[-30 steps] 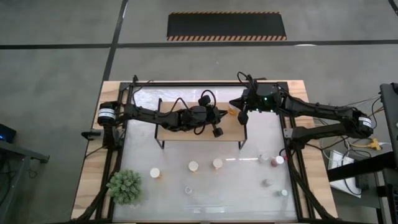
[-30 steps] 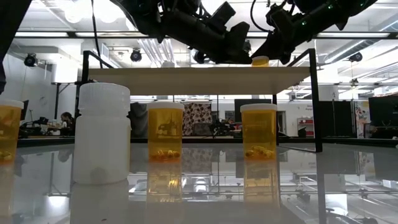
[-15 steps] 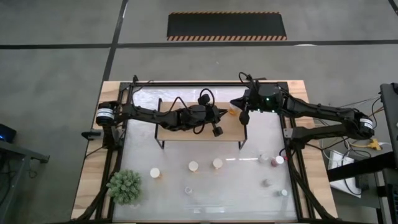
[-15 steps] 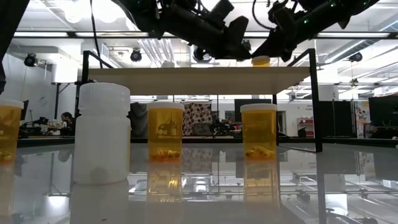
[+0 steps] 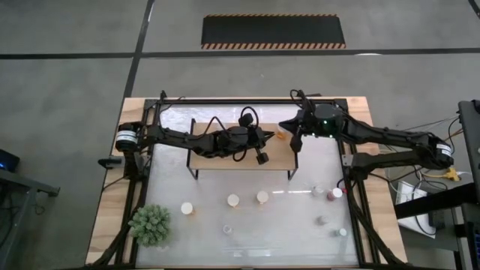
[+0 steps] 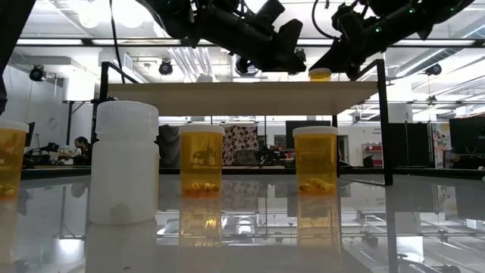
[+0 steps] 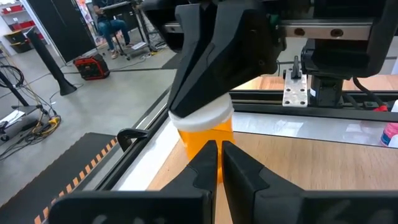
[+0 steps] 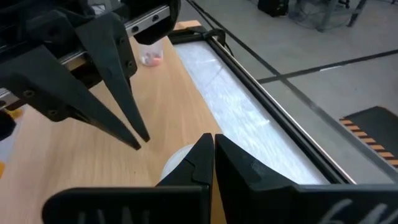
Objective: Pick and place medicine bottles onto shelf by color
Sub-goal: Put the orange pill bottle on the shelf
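Medicine bottles are mostly not sorted yet. One orange bottle (image 5: 280,135) stands on the shelf (image 5: 210,161) near its right end, white cap up, and a small clear bottle with pink contents (image 8: 149,55) sits farther along the same board, seen only in the wrist views. By my judgement that puts two bottles up and the greater part of the job left.

On the table's glass below, the high view shows three white-capped bottles in a row in front of the shelf (image 5: 187,209), (image 5: 233,200), (image 5: 262,197), one smaller one nearer the front edge (image 5: 226,229), two close together at the right (image 5: 320,191), (image 5: 337,193), and two more near the right front corner (image 5: 320,220), (image 5: 343,232): eight waiting, as far as I can count. The low view shows a white bottle (image 6: 124,163) and orange ones (image 6: 201,159), (image 6: 314,159) among them.

Both grippers hang over the shelf, shut, on opposite sides of the orange bottle. The left gripper (image 7: 219,149) has its fingers pressed together with nothing between them, its tips just beside the bottle's body. The right gripper (image 8: 211,143) is likewise closed and empty, poised just above and beside the bottle's cap.

A green spiky plant (image 5: 151,224) stands at the table's front left corner.
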You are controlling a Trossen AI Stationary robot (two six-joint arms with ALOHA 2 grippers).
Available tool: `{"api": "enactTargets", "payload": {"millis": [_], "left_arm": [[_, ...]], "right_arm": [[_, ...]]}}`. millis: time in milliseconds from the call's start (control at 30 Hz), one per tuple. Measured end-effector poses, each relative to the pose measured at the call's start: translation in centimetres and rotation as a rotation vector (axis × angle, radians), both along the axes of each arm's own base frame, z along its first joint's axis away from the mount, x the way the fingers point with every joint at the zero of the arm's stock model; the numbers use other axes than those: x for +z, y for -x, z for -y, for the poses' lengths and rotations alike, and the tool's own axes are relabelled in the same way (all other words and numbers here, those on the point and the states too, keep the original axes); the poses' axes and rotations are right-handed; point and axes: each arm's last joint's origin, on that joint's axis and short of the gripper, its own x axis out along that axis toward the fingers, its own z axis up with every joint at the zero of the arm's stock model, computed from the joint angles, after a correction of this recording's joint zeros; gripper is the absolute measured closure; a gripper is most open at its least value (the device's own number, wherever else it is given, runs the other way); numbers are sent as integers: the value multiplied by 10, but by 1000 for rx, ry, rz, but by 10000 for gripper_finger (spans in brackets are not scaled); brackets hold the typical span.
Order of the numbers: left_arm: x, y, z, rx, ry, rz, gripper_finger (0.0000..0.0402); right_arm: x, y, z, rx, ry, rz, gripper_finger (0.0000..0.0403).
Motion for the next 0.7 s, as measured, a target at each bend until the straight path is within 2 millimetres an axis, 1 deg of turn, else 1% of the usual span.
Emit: {"api": "enactTargets", "payload": {"millis": [167, 267, 367, 567, 700], "left_arm": [[0, 0, 0, 0, 1, -1, 396], [0, 0, 0, 0, 1, -1, 396], [0, 0, 0, 0, 2, 0, 396], [0, 0, 1, -2, 2, 0, 396], [5, 3, 3, -8, -1, 9, 396]], "right_arm": [[-12, 3, -1, 0, -16, -39, 394], [-13, 3, -1, 0, -19, -49, 394], [-9, 2, -1, 0, -13, -37, 394], [5, -2, 1, -1, 12, 30, 394], [14, -3, 1, 1, 24, 44, 394]]}}
